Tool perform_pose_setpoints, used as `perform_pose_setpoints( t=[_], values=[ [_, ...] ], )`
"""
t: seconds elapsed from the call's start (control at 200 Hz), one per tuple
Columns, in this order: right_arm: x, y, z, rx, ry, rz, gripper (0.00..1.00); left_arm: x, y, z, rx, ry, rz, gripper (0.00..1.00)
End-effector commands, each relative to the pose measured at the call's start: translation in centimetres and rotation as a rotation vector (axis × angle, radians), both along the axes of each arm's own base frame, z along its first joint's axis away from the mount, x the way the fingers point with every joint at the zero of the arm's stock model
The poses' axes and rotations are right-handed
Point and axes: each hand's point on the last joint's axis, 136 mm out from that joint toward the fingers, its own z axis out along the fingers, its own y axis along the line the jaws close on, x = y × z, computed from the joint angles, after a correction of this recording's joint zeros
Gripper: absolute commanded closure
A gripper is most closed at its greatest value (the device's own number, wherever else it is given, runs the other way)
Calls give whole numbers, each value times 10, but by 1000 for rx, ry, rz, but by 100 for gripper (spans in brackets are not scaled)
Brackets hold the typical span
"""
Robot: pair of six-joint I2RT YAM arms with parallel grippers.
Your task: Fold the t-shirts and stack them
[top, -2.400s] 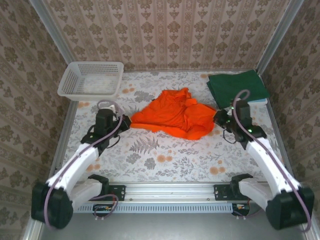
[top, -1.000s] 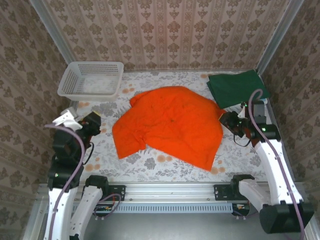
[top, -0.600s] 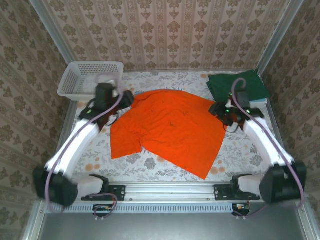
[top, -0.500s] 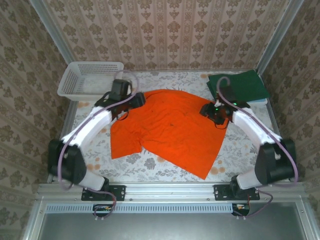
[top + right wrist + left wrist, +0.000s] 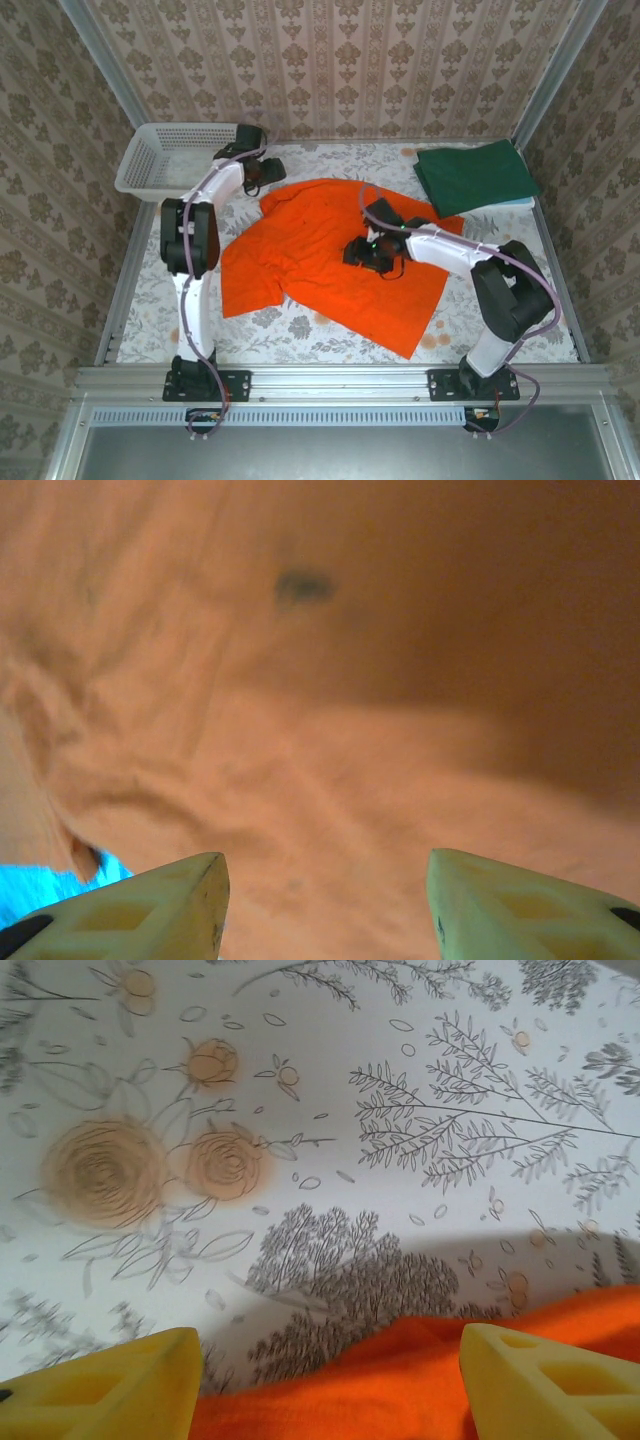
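**Left claw** (image 5: 328, 1360): fingers spread with nothing between them, poised over the far left edge of the orange t-shirt (image 5: 320, 250), just beside the white basket (image 5: 135, 170). In the wrist view the cloth's hem lies below the yellow fingertips, with the flowered surface (image 5: 250, 335) beyond it.

**Right claw** (image 5: 325, 880): fingers likewise spread and empty, hanging low over the middle of the orange t-shirt. Whether it touches the cloth cannot be told.

**Progress.** The green t-shirt (image 5: 475, 175) lies folded into a neat rectangle at the far right corner of the surface, so that garment appears finished. The orange t-shirt lies opened out near the centre, fairly flat but skewed and with one sleeve rumpled; no fold has been made in it. By this judgement, roughly the second half of the task is left: folding the orange t-shirt and placing it on the green one.

**Change from earlier frames.** A couple of seconds ago the orange t-shirt was a crumpled heap; it is now spread out. Half a second ago the claws sat at its far left and far right edges. Since then the left has reached farther toward the basket, and the right has moved inward over the middle; the cloth itself has not shifted.
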Motion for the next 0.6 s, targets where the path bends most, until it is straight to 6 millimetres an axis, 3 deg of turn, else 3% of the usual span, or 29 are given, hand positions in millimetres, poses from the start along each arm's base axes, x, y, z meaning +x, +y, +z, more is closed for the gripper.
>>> perform_pose_setpoints(
  t=[0.0,0.25,0.345,0.405,0.595],
  values=[
    [-10,27,-7,35,7,25,43,-5,-11,-19,6,72,-53,35],
    [-39,60,-31,22,62,103,42,-6,-11,-42,-18,90,-47,57],
    [-49,58,-42,-5,92,117,44,-5,-16,-45,-60,86,-57,83],
    [-55,50,-49,-29,109,105,46,-3,-22,-37,-103,65,-76,100],
    [-79,29,-67,-56,160,100,56,-12,-44,15,-208,-102,-165,100]
  ],
)
